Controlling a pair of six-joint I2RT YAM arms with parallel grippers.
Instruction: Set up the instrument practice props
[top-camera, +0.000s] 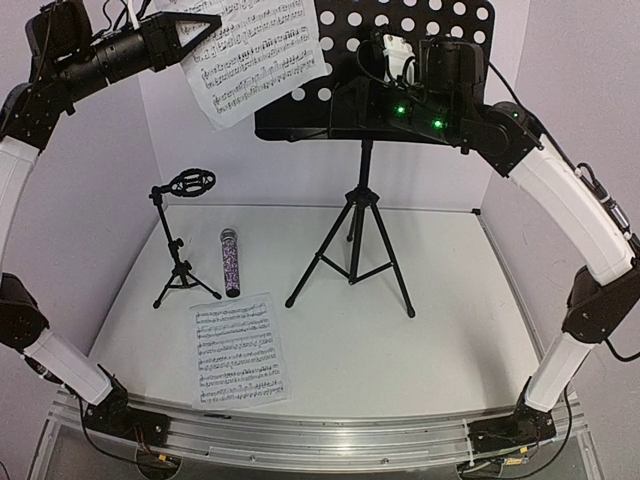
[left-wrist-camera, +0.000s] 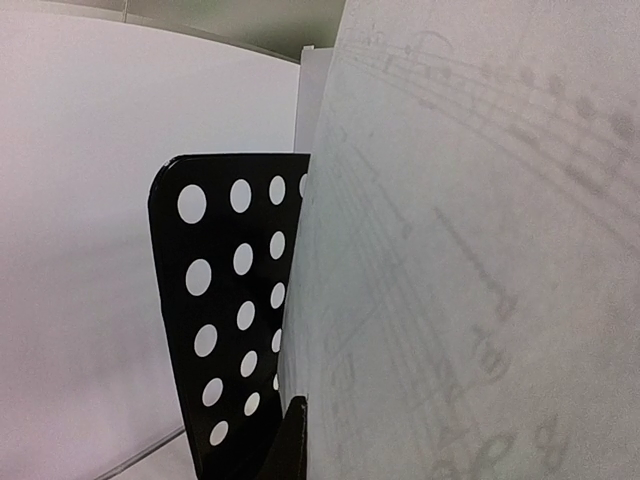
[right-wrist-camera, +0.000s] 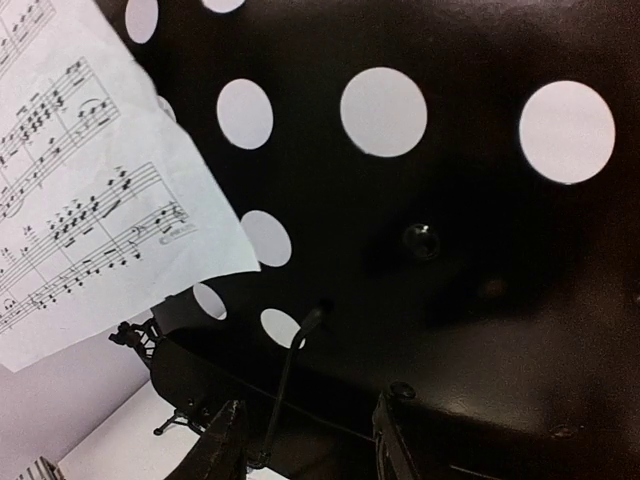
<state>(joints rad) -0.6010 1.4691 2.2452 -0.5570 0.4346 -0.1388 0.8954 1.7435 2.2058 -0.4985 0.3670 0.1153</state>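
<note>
Your held music sheet (top-camera: 255, 60) hangs tilted in the air at the upper left of the black tripod music stand (top-camera: 366, 170), its right edge overlapping the perforated desk (right-wrist-camera: 470, 290). The sheet's top is cut off by the overhead view's upper edge. The left hand (top-camera: 205, 25) is pressed together on the sheet's upper left corner. In the left wrist view the paper fills the right side so close that its notes blur, and only a dark fingertip shows at the bottom, beside the paper's edge. Your right hand (right-wrist-camera: 310, 425) is up against the desk near its lower ledge, fingers standing apart. Their bases are cut off at the bottom of the right wrist view, and you cannot tell whether they touch the ledge. From overhead, the right arm covers the desk's middle. Below, on the tabletop (top-camera: 450, 320), the second music sheet (top-camera: 238, 350) lies flat, the glittery microphone (top-camera: 230, 262) lies just behind it, and the small tripod mic stand (top-camera: 175, 240) stands upright just beside the microphone.
</note>
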